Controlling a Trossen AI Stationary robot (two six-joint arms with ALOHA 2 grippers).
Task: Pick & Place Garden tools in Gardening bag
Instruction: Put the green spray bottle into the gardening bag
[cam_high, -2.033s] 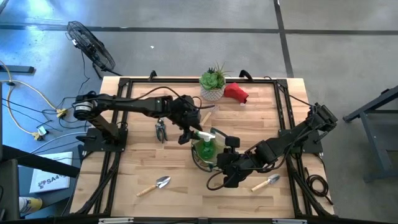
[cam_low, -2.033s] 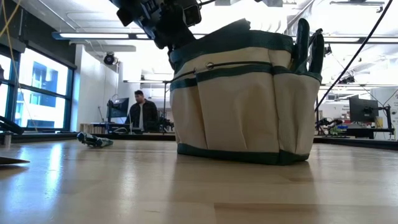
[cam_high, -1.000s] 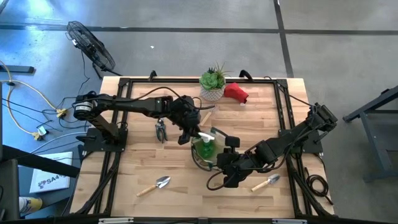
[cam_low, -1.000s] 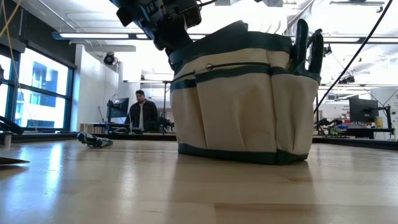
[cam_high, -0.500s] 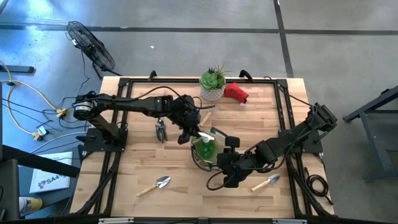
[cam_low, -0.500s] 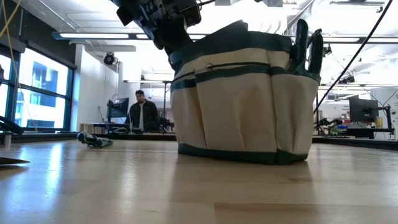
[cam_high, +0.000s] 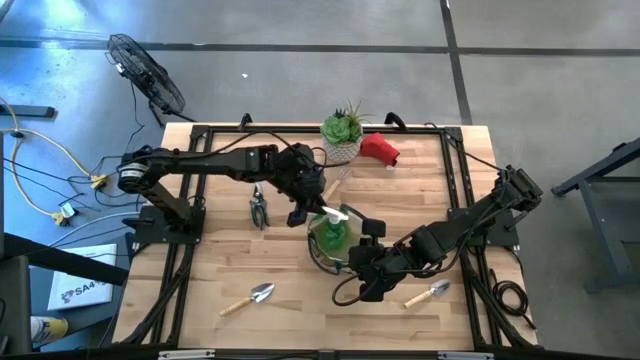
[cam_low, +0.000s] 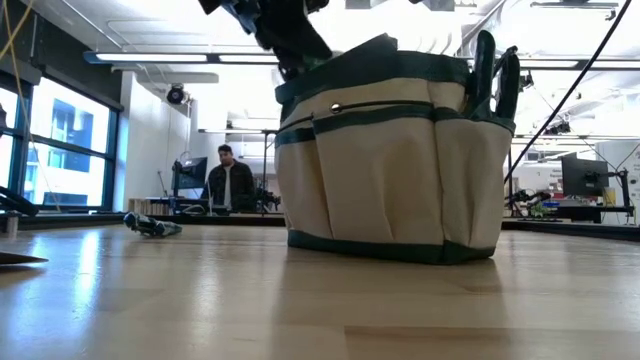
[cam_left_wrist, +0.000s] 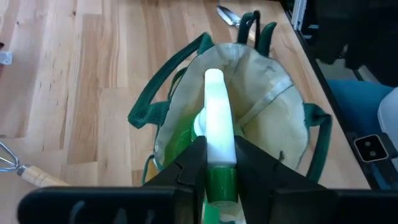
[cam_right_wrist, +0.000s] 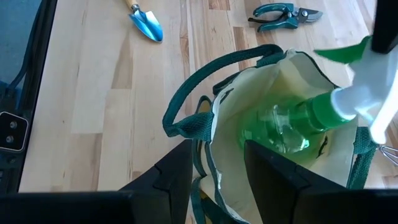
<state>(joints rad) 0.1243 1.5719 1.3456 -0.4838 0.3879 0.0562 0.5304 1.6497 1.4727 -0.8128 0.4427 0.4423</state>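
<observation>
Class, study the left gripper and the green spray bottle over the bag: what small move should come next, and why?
Probably open the left gripper and let go. It is clamped on the green spray bottle at its white head, and the bottle's body already sits inside the gardening bag, whose rim the right gripper sits at, part open.

Left arm over gardening bag (cam_high: 322, 256) with green spray bottle (cam_high: 330, 236); right arm at the bag's other side.
Left gripper (cam_high: 312, 213) sits at the bottle's white head, bottle body down in the bag mouth. Right gripper (cam_high: 360, 262) touching the bag rim, fingers part open. On the wooden table (cam_high: 225, 265): pruners (cam_high: 259, 209) left of bag, trowel (cam_high: 249, 298) front left, second trowel (cam_high: 428, 294) front right, red soft item (cam_high: 379, 148) beside potted plant (cam_high: 342, 133) at the far edge.
</observation>
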